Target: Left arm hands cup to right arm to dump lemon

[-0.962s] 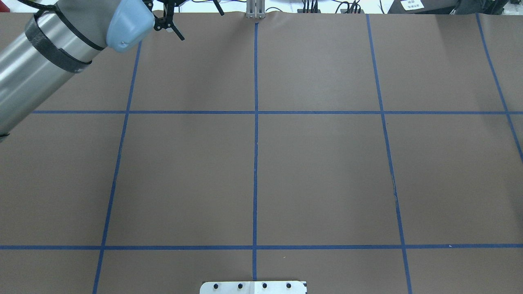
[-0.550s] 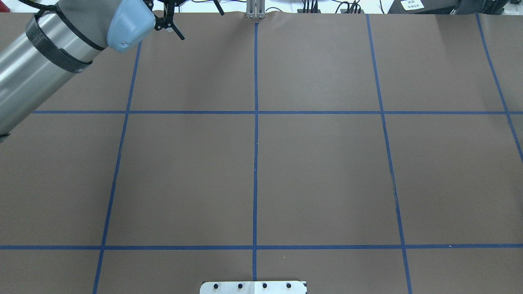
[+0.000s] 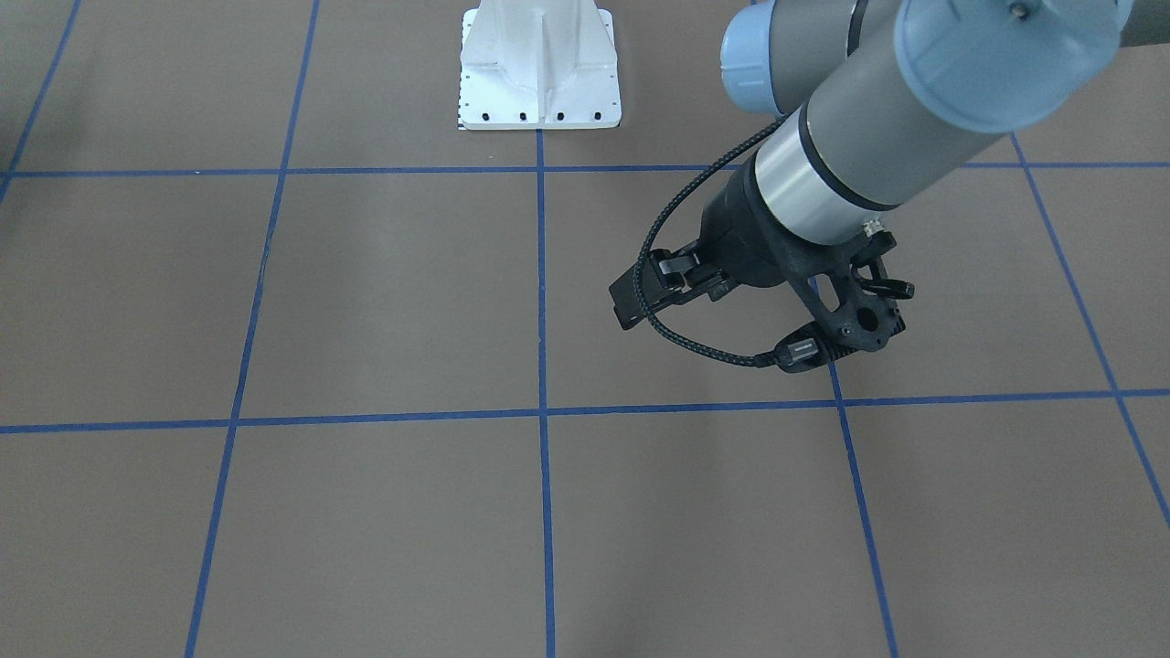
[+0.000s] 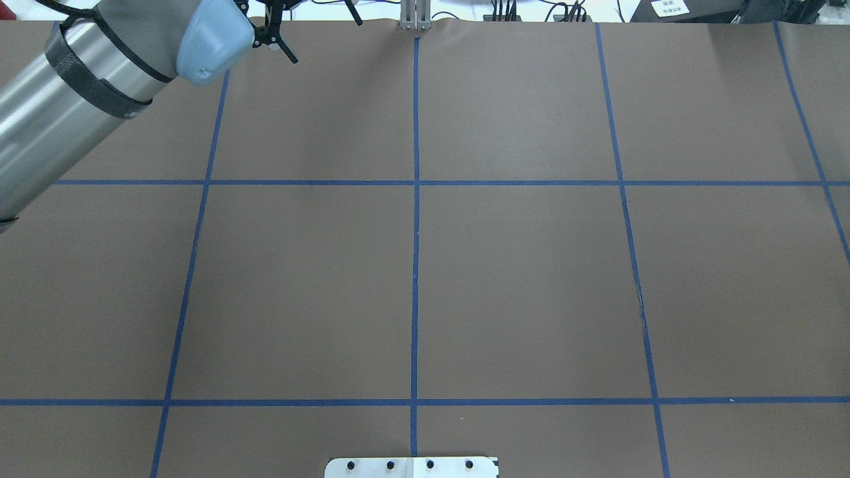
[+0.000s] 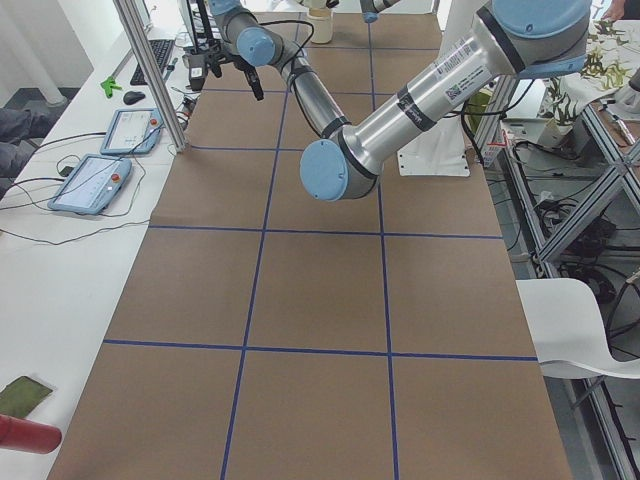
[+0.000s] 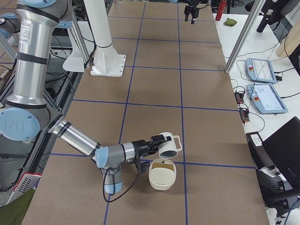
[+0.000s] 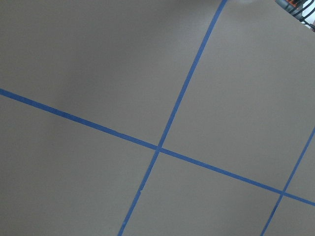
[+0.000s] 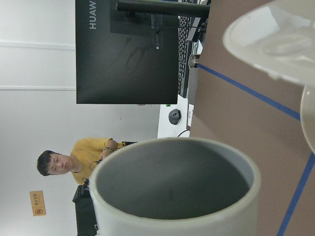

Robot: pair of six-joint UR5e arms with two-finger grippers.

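The small off-white mug with the squarish handle is seen tipped on its side, aloft at the tip of the right arm's black claw. Its dark grey inside is turned to the right wrist camera. Whether that claw is clenched cannot be told. A cream handled bowl is set on the brown papered bench just beside the mug. Well apart, at the bench's far edge, the left arm's black claw is spread wide, released and empty.

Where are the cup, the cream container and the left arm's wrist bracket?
cup [image 6: 171, 146]: exterior right view, on its off-white side wall.
cream container [image 6: 161, 182]: exterior right view, on its outer wall.
left arm's wrist bracket [image 3: 859, 315]: front-facing view, on its holed plate.
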